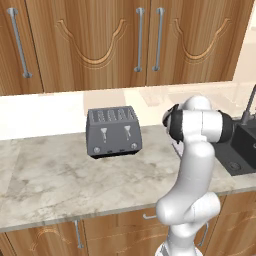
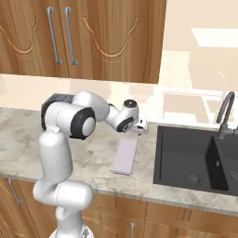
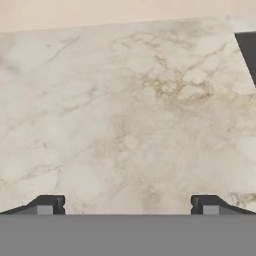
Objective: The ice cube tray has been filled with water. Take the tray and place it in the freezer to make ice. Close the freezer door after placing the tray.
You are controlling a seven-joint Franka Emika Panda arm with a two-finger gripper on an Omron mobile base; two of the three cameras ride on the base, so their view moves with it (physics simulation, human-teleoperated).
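The ice cube tray [image 2: 124,155] lies flat on the marble counter [image 2: 93,153], a thin pale lilac slab with its long side running away from the front edge, just left of the sink. My gripper [image 2: 140,126] hangs over the counter at the tray's far end, a little above it and not touching it. In the hand view the gripper [image 3: 128,206] is open, its two dark fingertips [image 3: 50,205] wide apart over bare marble with nothing between them. The freezer and its door are out of view.
A dark grey four-slot toaster [image 1: 114,131] stands at the back of the counter, left of the arm. The black sink [image 2: 195,158] with its faucet [image 2: 225,115] lies right of the tray; its corner [image 3: 247,50] shows in the hand view. Wooden wall cabinets [image 1: 125,40] hang above.
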